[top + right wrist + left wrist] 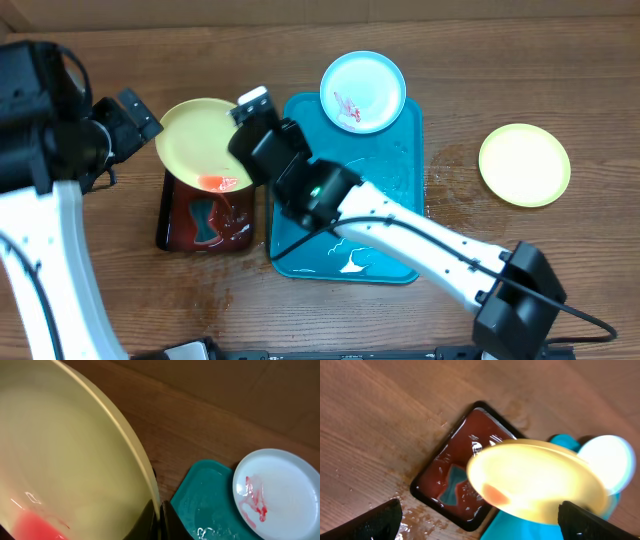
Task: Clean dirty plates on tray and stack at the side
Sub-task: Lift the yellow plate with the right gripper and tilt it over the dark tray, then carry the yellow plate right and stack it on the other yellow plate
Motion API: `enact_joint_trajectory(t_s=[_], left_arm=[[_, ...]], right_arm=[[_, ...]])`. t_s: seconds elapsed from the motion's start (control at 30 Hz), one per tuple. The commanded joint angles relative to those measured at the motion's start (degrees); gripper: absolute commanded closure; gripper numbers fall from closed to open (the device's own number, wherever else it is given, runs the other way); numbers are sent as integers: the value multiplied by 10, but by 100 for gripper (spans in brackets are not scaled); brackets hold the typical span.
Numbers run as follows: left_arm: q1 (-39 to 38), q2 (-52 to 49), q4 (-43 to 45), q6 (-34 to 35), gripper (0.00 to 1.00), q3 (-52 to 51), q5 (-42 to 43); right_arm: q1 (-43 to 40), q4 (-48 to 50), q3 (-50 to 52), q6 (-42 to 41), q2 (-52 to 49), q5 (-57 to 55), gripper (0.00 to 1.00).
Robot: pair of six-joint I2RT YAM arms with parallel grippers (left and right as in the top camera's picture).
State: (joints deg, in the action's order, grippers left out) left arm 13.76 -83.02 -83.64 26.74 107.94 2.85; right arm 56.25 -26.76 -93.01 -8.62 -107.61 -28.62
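Yellow plate [200, 140] clamped in right end effector [159, 521]

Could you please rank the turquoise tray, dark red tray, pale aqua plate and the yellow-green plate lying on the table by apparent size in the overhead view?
1. turquoise tray, clearly largest.
2. dark red tray, partly hidden under the held plate.
3. yellow-green plate and pale aqua plate: look alike, too close to rank.

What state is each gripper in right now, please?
Left gripper: open, holding nothing.
Right gripper: closed on the rim of the smeared yellow plate.
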Motion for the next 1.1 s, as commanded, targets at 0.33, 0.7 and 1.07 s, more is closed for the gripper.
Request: enact_joint_trajectory(t_s=[0.33,0.7,1.07], left_arm=[[1,13,-6,-10,0,5,17],[1,13,-6,-10,0,5,17],[1,13,-5,-10,0,5,17]], right_arm=[[107,76,-16,196,-8,-273,96],[109,90,-16,196,-9,-277,96],[107,102,-16,208,-9,-294,96]])
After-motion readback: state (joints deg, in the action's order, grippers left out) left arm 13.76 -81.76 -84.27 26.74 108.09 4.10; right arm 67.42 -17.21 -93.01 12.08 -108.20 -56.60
